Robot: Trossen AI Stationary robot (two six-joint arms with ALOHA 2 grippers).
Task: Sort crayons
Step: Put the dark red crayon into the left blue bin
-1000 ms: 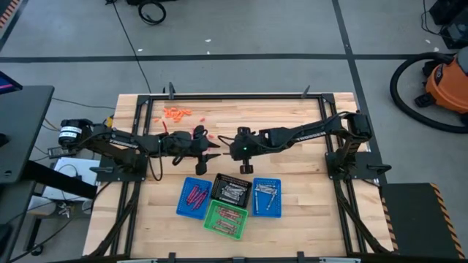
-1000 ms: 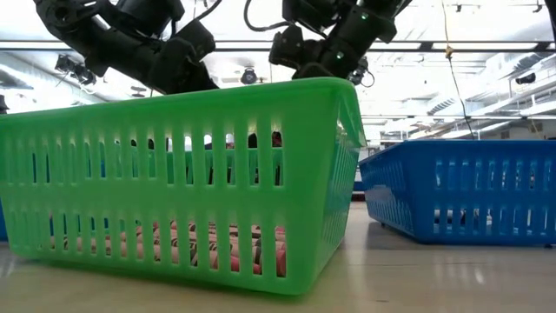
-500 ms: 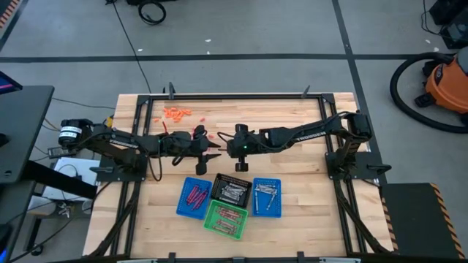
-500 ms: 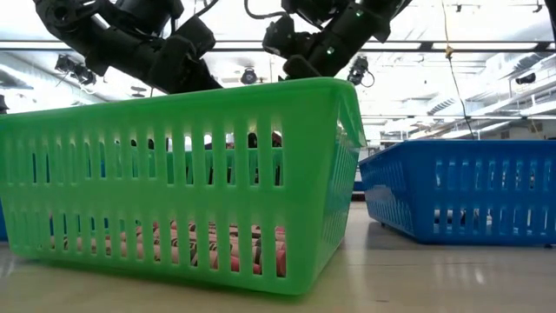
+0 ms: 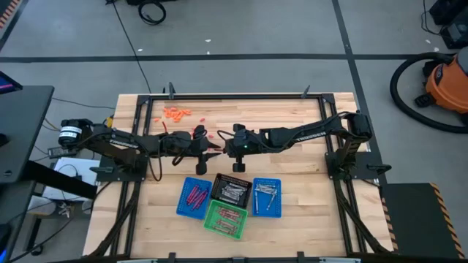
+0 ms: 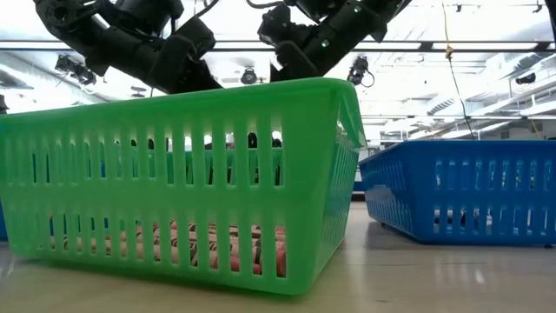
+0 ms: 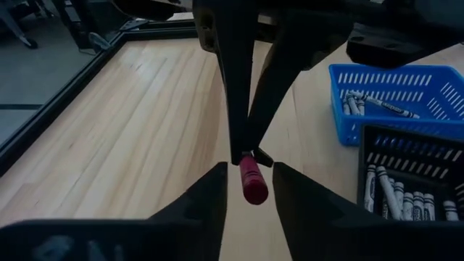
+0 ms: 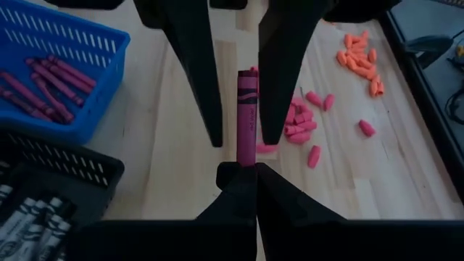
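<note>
A dark maroon crayon is held in the air over the middle of the table by my right gripper, which is shut on it. My left gripper is open. Its two fingers stand on either side of the crayon's free end, and I see no touch. In the high view the two grippers meet tip to tip, left and right. Loose pink crayon pieces lie on the table below. My right gripper pinches the crayon's near end between its two fingers. It comes slanting down from the table's right side. The crayon sticks straight out past the fingertips, along the fingers, toward my left gripper. It is lifted clear of the table.
Near the front edge stand a blue basket of maroon crayons, a black basket and a second blue basket of grey crayons, and a green basket of reddish ones. Orange pieces lie at the far left.
My right gripper has gone toward the table's left edge with the crayon, up to my left gripper, so that the crayon's free end now lies between the left fingers.
</note>
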